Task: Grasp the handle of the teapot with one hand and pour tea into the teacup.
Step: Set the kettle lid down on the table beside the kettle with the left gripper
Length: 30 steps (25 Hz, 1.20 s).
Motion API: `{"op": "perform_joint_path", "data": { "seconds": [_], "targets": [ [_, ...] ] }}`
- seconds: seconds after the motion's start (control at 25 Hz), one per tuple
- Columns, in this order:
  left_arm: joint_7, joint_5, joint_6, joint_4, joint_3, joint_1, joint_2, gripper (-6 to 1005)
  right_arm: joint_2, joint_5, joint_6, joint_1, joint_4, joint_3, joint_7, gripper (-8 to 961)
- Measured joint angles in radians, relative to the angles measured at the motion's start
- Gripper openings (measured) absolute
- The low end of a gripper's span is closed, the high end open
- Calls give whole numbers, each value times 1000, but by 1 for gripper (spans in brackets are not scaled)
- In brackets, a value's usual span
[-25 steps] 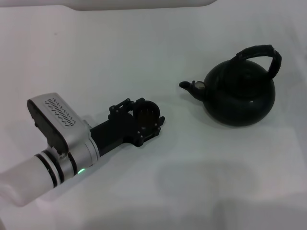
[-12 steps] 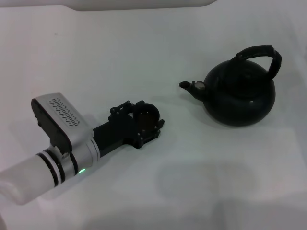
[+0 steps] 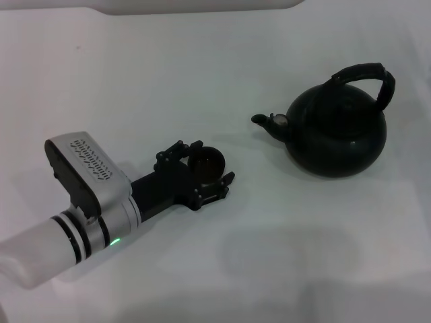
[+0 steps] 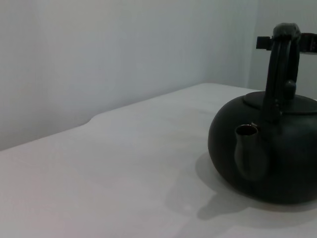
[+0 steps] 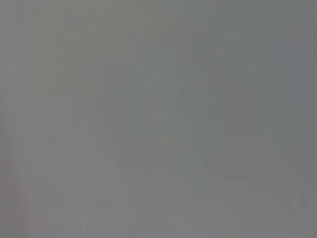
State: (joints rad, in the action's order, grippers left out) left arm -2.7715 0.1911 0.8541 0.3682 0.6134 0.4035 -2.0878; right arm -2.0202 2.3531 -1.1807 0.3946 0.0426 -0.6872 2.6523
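The black teapot (image 3: pixel 337 138) stands at the right of the white table, its spout (image 3: pixel 264 120) pointing left and its arched ridged handle (image 3: pixel 367 70) upright over the lid. The tiny dark teacup (image 3: pixel 205 160) sits on the table left of the spout. My left gripper (image 3: pixel 212 163) lies low around the cup, one finger on each side, jaws slightly spread with a small gap at the near finger. The left wrist view shows the teapot (image 4: pixel 277 163), its spout (image 4: pixel 246 153) and its handle (image 4: pixel 280 64) close ahead. The right gripper is out of view.
The white table (image 3: pixel 202 74) is bare around the teapot and cup. A pale rounded edge (image 3: pixel 202 5) runs along the far side. The right wrist view shows only a plain grey surface (image 5: pixel 158 119).
My left gripper has shifted slightly toward the near side and its near finger has moved away from the teacup. The teapot has not moved.
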Motion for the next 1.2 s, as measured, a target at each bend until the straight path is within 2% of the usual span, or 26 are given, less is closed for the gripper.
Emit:
{"op": "perform_joint_path", "data": {
  "seconds": [0.32,0.44,0.48,0.76,0.96,1.2],
  "targets": [
    [0,6,48,0,10,-10,2,854,0,0,-1,-2,-1,0,0,733],
    [3,19,123,-7,32,-27,4,857,0,0,0,-3,-1,0,0,733],
    [3,38,193,-9,62,-51,5,858,1,0,1,-3,-1,0,0,733],
    [4,53,347,-30,145,-98,6,859,3,0,4,-6,-1,5,0,733],
    [7,66,377,-47,152,-99,6,859,3,0,3,-7,0,5,0,732],
    [7,154,399,-50,153,-112,6,856,3,0,3,-10,-1,8,0,732]
  ]
}}
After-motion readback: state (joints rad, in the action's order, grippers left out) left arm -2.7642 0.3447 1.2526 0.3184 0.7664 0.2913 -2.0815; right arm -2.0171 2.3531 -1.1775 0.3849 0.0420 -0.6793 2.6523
